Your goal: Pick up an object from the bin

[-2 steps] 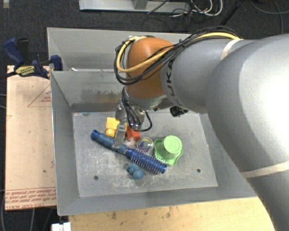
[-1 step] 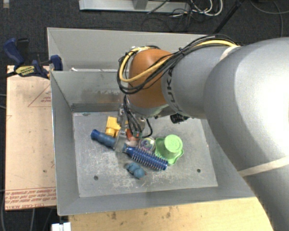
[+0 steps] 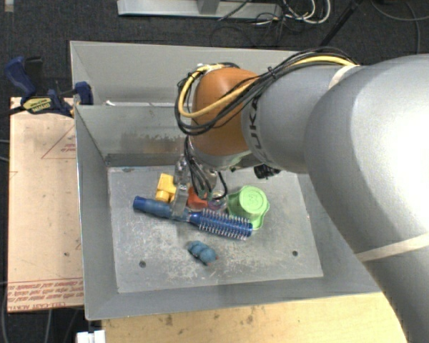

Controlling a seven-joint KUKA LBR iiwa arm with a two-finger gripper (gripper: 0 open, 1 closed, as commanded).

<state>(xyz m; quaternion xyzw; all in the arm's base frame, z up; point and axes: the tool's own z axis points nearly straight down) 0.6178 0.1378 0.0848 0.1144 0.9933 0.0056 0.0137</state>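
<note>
My gripper [image 3: 198, 194] hangs low over the middle of the bin floor, its fingers apart. The left finger [image 3: 179, 197] touches the handle of a blue hairbrush [image 3: 218, 224], which lies slanting from left to lower right. A small red-orange piece [image 3: 197, 201] lies between the fingers, just behind the brush. A yellow block [image 3: 164, 186] sits close to the left of the gripper. A green round lid-like thing [image 3: 248, 204] lies to its right, touching the brush's bristle end.
A small blue lump [image 3: 201, 252] lies alone on the floor, nearer the front wall. The arm and its orange cover with cables hang over the bin's back right. Bare floor stretches to the left and front.
</note>
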